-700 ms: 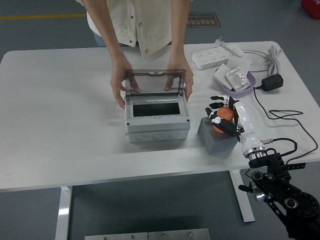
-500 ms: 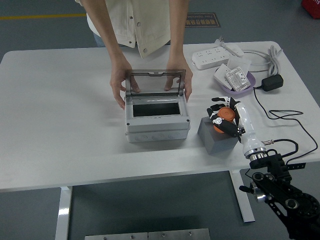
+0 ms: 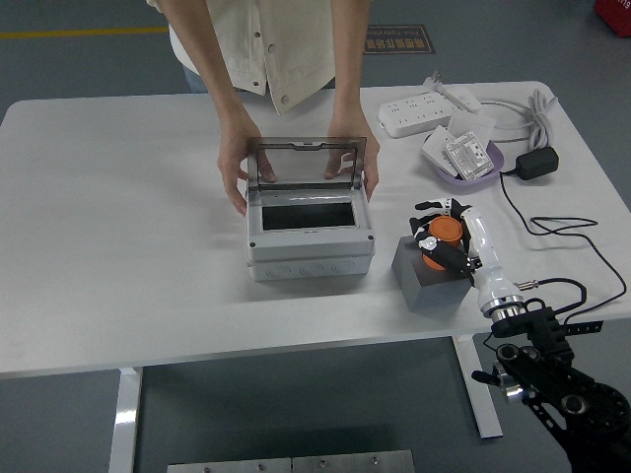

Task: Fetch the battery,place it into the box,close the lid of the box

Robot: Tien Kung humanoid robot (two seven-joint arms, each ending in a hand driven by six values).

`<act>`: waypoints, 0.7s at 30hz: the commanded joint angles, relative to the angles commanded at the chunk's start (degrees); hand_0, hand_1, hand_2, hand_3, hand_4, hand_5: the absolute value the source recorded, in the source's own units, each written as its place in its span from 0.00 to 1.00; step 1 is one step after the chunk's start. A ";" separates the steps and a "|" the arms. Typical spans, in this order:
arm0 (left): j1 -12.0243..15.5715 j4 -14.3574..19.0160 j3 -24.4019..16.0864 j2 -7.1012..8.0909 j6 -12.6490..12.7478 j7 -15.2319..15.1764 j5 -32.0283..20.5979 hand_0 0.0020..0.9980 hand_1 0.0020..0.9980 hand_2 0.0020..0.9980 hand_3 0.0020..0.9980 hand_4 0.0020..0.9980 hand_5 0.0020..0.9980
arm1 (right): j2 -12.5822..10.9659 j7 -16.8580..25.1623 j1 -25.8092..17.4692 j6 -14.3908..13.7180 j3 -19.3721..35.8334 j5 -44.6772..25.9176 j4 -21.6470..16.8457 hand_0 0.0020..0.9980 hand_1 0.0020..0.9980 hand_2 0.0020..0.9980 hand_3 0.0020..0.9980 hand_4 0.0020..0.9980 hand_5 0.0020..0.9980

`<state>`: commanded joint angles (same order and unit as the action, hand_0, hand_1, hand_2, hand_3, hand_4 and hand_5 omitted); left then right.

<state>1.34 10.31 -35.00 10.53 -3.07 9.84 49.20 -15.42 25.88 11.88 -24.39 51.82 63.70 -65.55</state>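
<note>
Now your right hand (image 3: pixel 443 236) has its fingers (image 3: pixel 430 208) curled around the orange battery (image 3: pixel 445 233) on the grey block (image 3: pixel 426 279), right of the open box (image 3: pixel 310 236) a person's hands (image 3: pixel 235 169) steady.

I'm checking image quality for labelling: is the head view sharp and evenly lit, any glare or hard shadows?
Head view: sharp and evenly lit throughout; white table bright but not blown out; only soft shadows beside the box; its tinted lid shows faint reflection; robot hand on the battery is crisp.
</note>
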 joint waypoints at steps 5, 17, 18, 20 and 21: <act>0.00 0.00 0.39 0.07 0.10 -0.15 -0.41 0.64 0.75 0.62 0.55 0.70 0.24 | 0.03 -0.30 -0.06 -0.35 -0.11 0.18 0.03 0.38 0.41 0.44 0.54 0.34 0.20; 0.15 0.00 0.23 0.12 0.43 -0.46 -0.31 0.64 0.75 0.62 0.55 0.70 0.24 | 0.01 -1.77 -0.04 -1.42 -0.44 1.96 0.14 0.29 0.32 0.34 0.36 0.00 0.00; 0.16 0.00 0.24 0.12 0.45 -0.48 -0.33 0.64 0.75 0.62 0.55 0.70 0.24 | 0.00 -1.87 -0.03 -1.47 -0.44 2.13 0.13 0.29 0.32 0.34 0.36 0.00 0.00; 0.20 0.00 0.25 0.13 0.49 -0.51 -0.35 0.64 0.75 0.62 0.55 0.70 0.24 | 0.00 -2.17 0.02 -1.59 -0.44 2.68 0.10 0.28 0.30 0.33 0.29 0.00 0.00; 0.22 0.00 0.15 0.14 0.49 -0.50 -0.25 0.64 0.75 0.62 0.55 0.70 0.24 | -0.02 -2.37 0.05 -1.70 -0.45 3.07 0.08 0.28 0.30 0.33 0.29 0.00 0.00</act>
<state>1.55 10.31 -34.86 10.67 -2.58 9.34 48.95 -15.43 23.51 11.94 -26.09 51.36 66.77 -65.47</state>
